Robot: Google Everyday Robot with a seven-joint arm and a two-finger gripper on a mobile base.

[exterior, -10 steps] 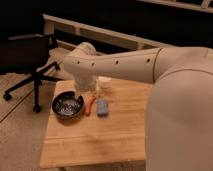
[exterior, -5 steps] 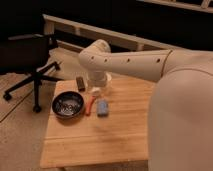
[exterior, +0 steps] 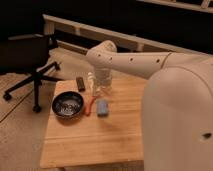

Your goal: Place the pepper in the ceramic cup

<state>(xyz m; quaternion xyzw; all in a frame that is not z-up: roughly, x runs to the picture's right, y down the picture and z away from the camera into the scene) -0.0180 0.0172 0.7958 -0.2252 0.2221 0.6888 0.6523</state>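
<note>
The pepper (exterior: 90, 107) lies on the wooden table (exterior: 90, 145), close between the dark bowl (exterior: 67, 105) on its left and the pale blue block (exterior: 102, 107) on its right. Just beyond it, the gripper (exterior: 102, 86) hangs well above the far part of the table. It is partly open. A black office chair (exterior: 30, 55) stands at the far left.

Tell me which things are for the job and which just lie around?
For the job: pepper; pincer, over the far side of the table; ceramic cup, not clearly seen.
Lying about: dark bowl, blue block, small dark bar.
</note>
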